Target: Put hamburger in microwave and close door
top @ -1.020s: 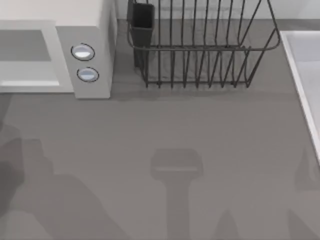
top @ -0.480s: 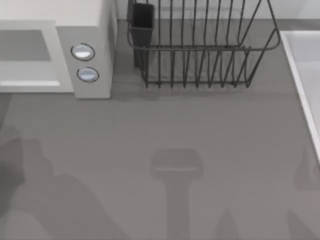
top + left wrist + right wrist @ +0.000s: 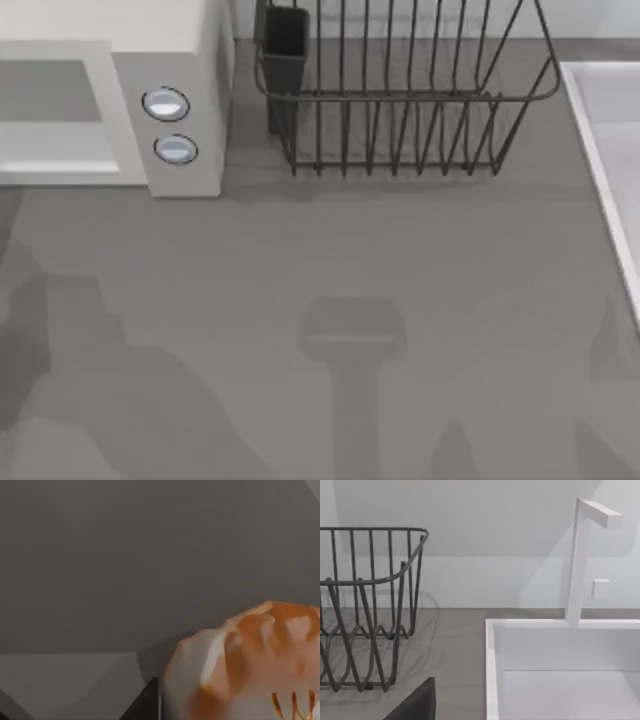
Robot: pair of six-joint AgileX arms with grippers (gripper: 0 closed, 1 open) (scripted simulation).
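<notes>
**Left gripper**: a dark edge of it shows in the left wrist view. Whether it is released, clenched or grasping cannot be told.
- Hamburger: directly beside that dark edge and very close to the wrist camera. Tan-orange bun with pale patches, over a plain grey surface. Whether it is held or resting cannot be told.

**Right gripper**: a dark wedge of it shows in the right wrist view. Grip state cannot be told.
- Dish rack: ahead of this gripper and to one side, dark wire, standing on the table.
- Sink: ahead on the other side, just beside the rack. White basin with a white tap rising from its far rim.

**Top view, farther out**
- Table: grey, crossed by shadows.
- Microwave: far left corner, off-white, with two round knobs on its side panel.
- Microwave's open cavity: white frame, grey inside, next to the knob panel.
- Dish rack: far centre, near the microwave, with a dark cup at the end nearest it.
- Sink: right edge.
</notes>
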